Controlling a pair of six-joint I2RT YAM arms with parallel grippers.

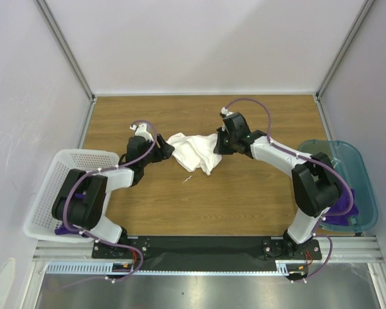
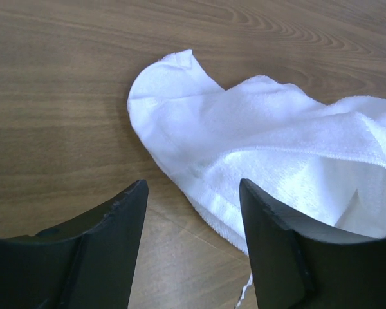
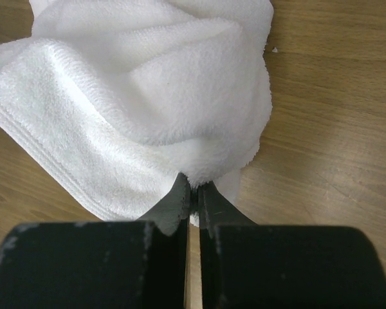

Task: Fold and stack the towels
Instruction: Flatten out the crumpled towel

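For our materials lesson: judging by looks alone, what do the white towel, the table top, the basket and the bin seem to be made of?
The towel looks like soft terry cloth, matt: fuzzy pile, limp folds. The table top: wood or wood-look laminate, smooth, with grain lines. The basket: stiff white plastic, probably, with perforated walls. The bin: teal plastic, see-through.

Overhead, 2 wrist close-ups sharing towel (image 1: 194, 152)
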